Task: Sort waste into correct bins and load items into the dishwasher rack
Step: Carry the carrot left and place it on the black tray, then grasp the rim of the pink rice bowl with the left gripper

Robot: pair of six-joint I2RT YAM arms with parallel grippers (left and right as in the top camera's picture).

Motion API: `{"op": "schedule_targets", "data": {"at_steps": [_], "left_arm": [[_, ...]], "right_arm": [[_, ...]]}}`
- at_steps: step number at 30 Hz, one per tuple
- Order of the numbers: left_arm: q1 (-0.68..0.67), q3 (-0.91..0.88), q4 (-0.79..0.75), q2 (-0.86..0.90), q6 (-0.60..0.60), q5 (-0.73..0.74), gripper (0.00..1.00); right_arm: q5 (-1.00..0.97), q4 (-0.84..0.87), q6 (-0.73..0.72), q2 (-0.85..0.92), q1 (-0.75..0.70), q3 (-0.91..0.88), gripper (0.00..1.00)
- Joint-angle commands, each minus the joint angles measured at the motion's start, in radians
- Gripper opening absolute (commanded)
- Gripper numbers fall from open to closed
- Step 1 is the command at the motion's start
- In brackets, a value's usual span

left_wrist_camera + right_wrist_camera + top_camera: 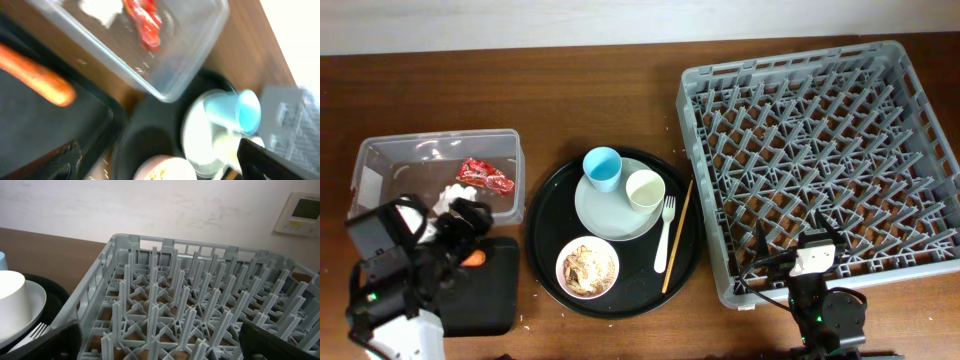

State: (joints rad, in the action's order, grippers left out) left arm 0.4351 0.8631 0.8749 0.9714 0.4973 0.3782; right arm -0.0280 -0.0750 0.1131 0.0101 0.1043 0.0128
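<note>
Broad brown wood-grain desk (600, 110), backed by a plain off-white wall (150, 205) with a small white control panel (300, 212) at upper right.

Directly ahead of the right gripper (810, 258), large grey dishwasher rack (820, 150), pegs upright, nothing loaded. Right gripper released, fingers spread wide, grasping nothing, at the rack's near edge.

Off to that gripper's left, big round black tray (542, 240), touching the rack's side.

Beyond the left gripper (470, 222), clear plastic tub (380, 150). Under and nearer than that gripper, shallow black tray (495, 300). Left gripper likewise released, fingers apart, hovering where tub and shallow tray meet.

To its right, on the round tray:
- grey-green plate (605, 212)
- pink bowl (565, 283) holding beige rice-like scraps (587, 268)
- blue cup (603, 168) and cream cup (645, 189), both upright on the plate
- white fork (666, 235) and wooden chopsticks (677, 235), side by side between plate and rack

Inside the tub, red wrapper (485, 176) and white tissue (450, 195). Just below the left gripper, orange carrot (473, 258), lying loose on the shallow tray.
</note>
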Motion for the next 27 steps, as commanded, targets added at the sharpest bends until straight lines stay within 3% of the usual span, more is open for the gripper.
{"op": "schedule_targets", "data": {"at_steps": [1,3,5,6,10,13,15,16,22,27], "left_arm": [[-0.090,0.015,0.040,-0.040,-0.079,0.066,0.99],[-0.198,0.015,0.060,-0.040,-0.081,0.018,0.98],[-0.318,0.015,0.060,-0.040,-0.080,-0.054,0.89],[-0.381,0.015,0.060,-0.039,-0.080,-0.096,0.77],[-0.557,0.015,0.060,-0.021,-0.060,-0.166,0.61],[-0.697,0.015,0.061,0.023,0.006,-0.229,0.38],[-0.758,0.015,0.033,0.048,0.006,-0.274,0.04],[-0.776,0.015,-0.001,0.060,0.002,-0.278,0.00],[-0.781,0.015,-0.260,0.067,0.002,-0.066,0.02],[-0.782,0.016,-0.195,0.121,0.037,-0.122,0.00]], "right_arm": [[-0.006,-0.004,0.003,-0.006,-0.008,-0.007,0.99],[-0.005,-0.004,0.003,-0.006,-0.008,-0.007,0.99],[-0.006,-0.004,0.003,-0.006,-0.008,-0.007,0.99],[-0.006,-0.004,0.003,-0.006,-0.008,-0.007,0.99],[-0.006,-0.004,0.003,-0.006,-0.008,-0.007,0.99],[-0.006,-0.004,0.003,-0.006,-0.008,-0.007,0.99],[-0.006,-0.004,0.003,-0.006,-0.008,-0.007,0.99],[-0.005,-0.004,0.003,-0.006,-0.008,-0.007,0.99],[-0.006,-0.004,0.003,-0.006,-0.008,-0.007,0.99],[-0.006,-0.004,0.003,-0.006,-0.008,-0.007,0.99]]}}
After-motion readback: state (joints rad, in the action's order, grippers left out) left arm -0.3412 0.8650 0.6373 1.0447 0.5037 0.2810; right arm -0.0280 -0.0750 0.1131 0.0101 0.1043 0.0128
